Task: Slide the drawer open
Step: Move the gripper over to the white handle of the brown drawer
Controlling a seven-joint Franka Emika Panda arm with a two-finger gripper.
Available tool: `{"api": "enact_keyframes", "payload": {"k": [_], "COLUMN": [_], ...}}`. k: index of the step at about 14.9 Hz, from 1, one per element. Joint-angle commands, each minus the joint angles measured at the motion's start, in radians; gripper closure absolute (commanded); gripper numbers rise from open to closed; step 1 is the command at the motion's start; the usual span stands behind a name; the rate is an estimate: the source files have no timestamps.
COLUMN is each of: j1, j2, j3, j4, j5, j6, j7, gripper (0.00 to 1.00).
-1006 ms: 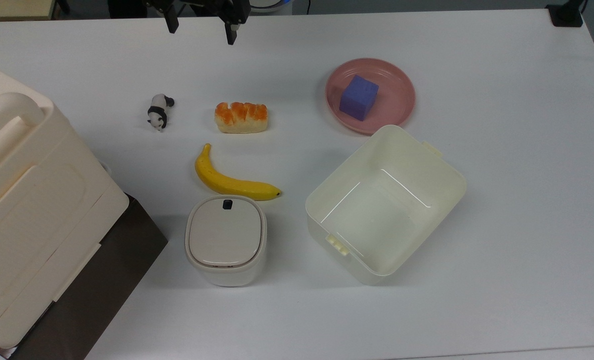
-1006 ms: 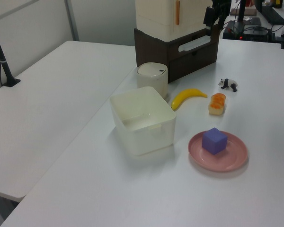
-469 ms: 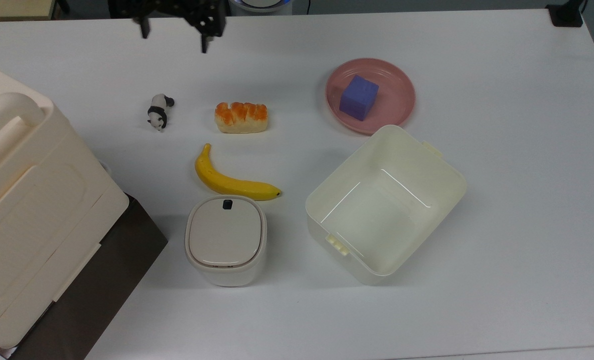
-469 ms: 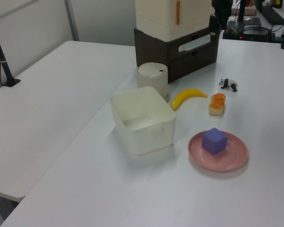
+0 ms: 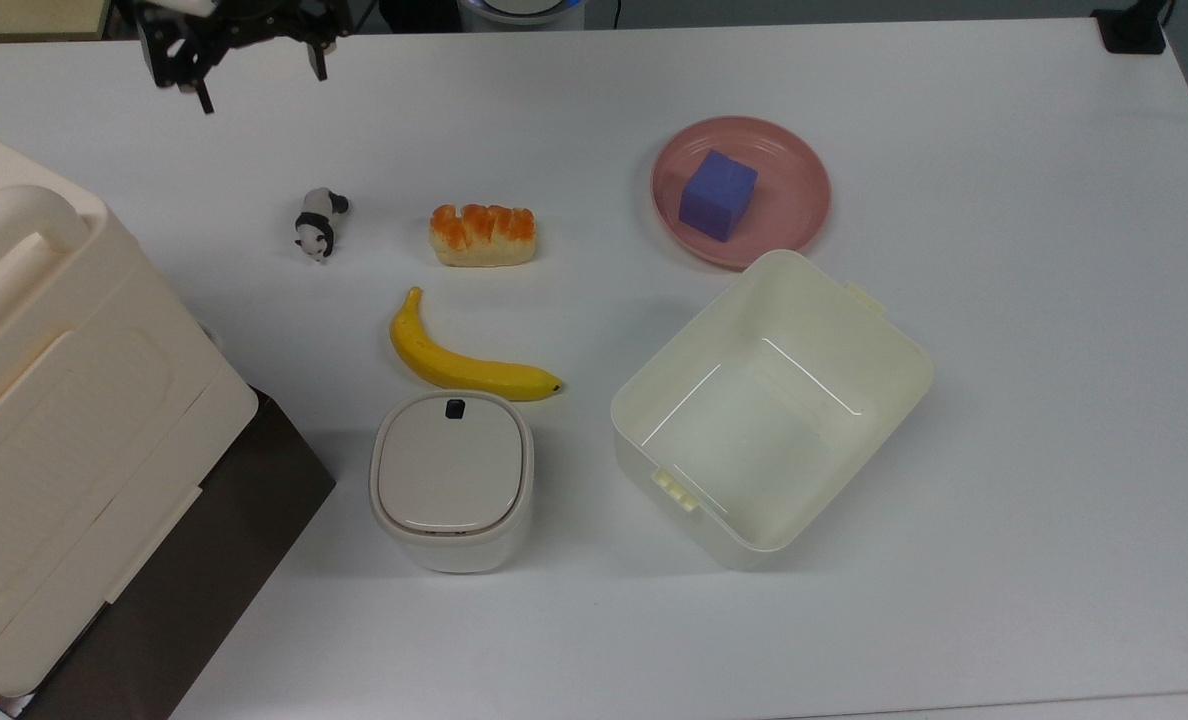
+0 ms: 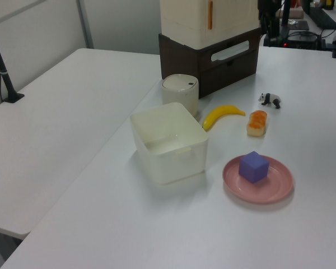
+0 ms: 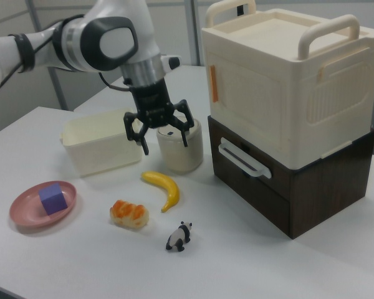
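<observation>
The drawer (image 7: 252, 171) is the upper dark brown panel of the cabinet (image 7: 324, 187), with a white loop handle (image 7: 244, 158), and it sits flush and closed. The same drawer (image 6: 231, 53) faces the table in the left view. In the top view a dark side of the cabinet can be seen, under the cream box. My gripper (image 7: 164, 141) hangs open and empty above the table, to the right view's left of the drawer and well apart from the handle. In the top view my gripper (image 5: 259, 82) is at the far edge, beyond the panda.
A cream lidded box (image 7: 287, 75) sits on the cabinet. On the table lie a toy panda (image 5: 319, 222), a bread piece (image 5: 482, 235), a banana (image 5: 464, 360), a small lidded bin (image 5: 451, 478), an open cream bin (image 5: 879, 345) and a pink plate (image 5: 794, 215) holding a purple cube (image 5: 718, 194).
My gripper has travelled toward the top view's left along the far table edge, turning as it went. It stays open, and nothing on the table has moved.
</observation>
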Motion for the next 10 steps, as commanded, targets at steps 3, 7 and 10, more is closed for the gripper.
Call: {"api": "enact_keyframes", "payload": {"k": [3,7,10], "j1": [-0.037,-0.039,-0.039], "j2": [0.067,0.113,0.140], "j3": [-0.008,-0.033,-0.033], "j4": [0.015,0.020,0.018], "j5": [-0.020,-0.028,-0.098], "j6": [0.082,0.263,0.323], "j7": [-0.396,-0.397,-0.391], "gripper": [0.00,0.00,0.00]}}
